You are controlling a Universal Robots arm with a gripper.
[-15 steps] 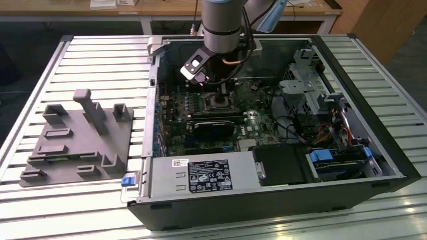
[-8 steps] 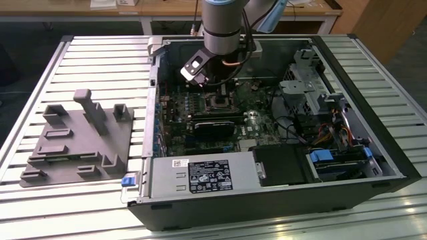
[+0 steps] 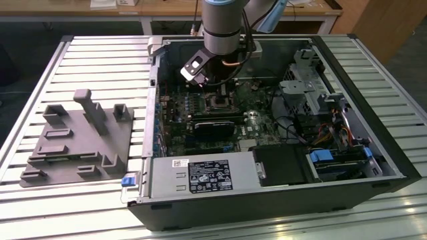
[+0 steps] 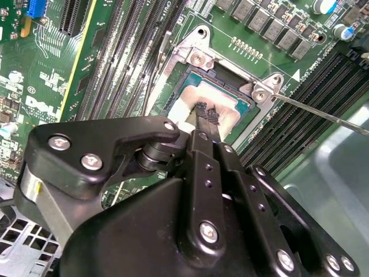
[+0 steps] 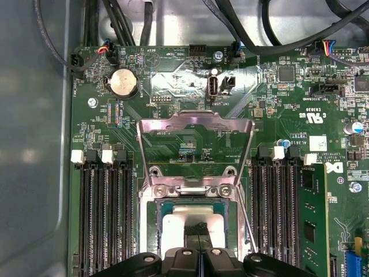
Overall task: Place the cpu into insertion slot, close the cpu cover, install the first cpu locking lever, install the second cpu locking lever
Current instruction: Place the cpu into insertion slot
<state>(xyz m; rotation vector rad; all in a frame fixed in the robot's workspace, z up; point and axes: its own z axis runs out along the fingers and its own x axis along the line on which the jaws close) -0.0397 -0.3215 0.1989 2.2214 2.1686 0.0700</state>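
Since the cpu cover [image 5: 193, 119] stands flipped up off the insertion slot [image 3: 217, 102], the cpu [image 4: 222, 98] lies exposed, seated in the slot. The gripper [image 4: 204, 117] is pinched closed with nothing between its fingers. Its tips sit at the cpu's top, probably touching, though contact is hard to confirm. A locking lever [image 4: 323, 112] sticks out unlatched.

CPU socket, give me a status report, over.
Gripper shut, tips down on the cpu. Cpu lying in the insertion slot. Cpu cover tilted open, gripper in the way.
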